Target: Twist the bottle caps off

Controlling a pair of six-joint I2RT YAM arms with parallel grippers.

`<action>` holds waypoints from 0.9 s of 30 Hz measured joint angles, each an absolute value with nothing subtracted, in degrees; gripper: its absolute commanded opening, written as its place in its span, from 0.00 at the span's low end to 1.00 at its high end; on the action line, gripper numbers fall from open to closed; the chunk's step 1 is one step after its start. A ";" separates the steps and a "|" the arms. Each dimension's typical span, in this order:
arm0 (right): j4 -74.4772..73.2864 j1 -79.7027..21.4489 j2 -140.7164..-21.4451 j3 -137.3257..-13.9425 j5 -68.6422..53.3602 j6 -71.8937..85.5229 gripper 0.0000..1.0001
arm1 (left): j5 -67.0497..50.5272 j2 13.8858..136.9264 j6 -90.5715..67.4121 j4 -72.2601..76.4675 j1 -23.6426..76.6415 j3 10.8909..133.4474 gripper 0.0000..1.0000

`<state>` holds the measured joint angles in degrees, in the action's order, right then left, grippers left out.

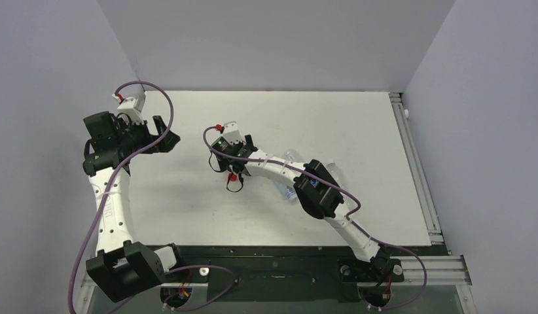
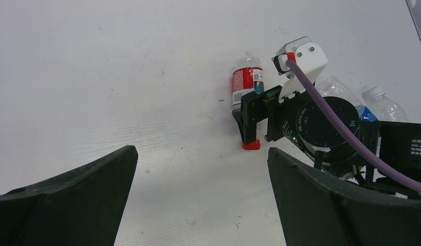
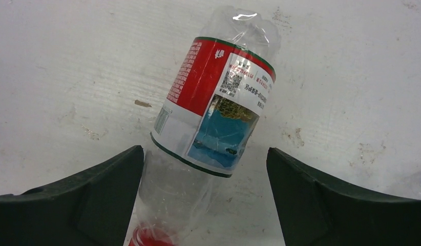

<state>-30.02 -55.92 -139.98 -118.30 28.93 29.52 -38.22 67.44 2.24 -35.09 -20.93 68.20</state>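
Note:
A clear bottle with a red, white and blue label (image 3: 218, 113) lies on the white table, its red cap (image 3: 147, 238) at the bottom edge of the right wrist view. My right gripper (image 3: 204, 154) is open. Its jaws stand either side of the bottle's clear shoulder, the left one close against it. In the left wrist view the same bottle (image 2: 245, 82) lies with its red cap (image 2: 251, 145) beside the right gripper's fingers (image 2: 248, 120). From above, the cap (image 1: 233, 176) shows under the right gripper (image 1: 235, 171). My left gripper (image 2: 202, 151) is open and empty, off to the left (image 1: 167, 134).
More clear bottles lie beyond the right wrist (image 2: 346, 92), one with a white cap (image 2: 375, 92). From above they show around the right forearm (image 1: 291, 156) (image 1: 289, 191) (image 1: 333, 171). A metal rail (image 1: 417, 170) runs along the table's right edge.

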 measured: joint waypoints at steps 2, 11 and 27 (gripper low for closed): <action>-29.52 -55.90 -140.00 -117.38 28.60 29.69 0.79 | -38.33 67.51 2.35 -35.27 -20.64 68.34 0.97; -24.10 -55.92 -138.56 -110.93 27.59 30.15 0.57 | -38.41 67.55 4.47 -37.85 -15.66 69.04 0.97; -23.97 -53.56 -108.90 -93.73 6.70 23.18 0.38 | -45.80 62.54 20.51 -48.64 -10.15 72.10 0.96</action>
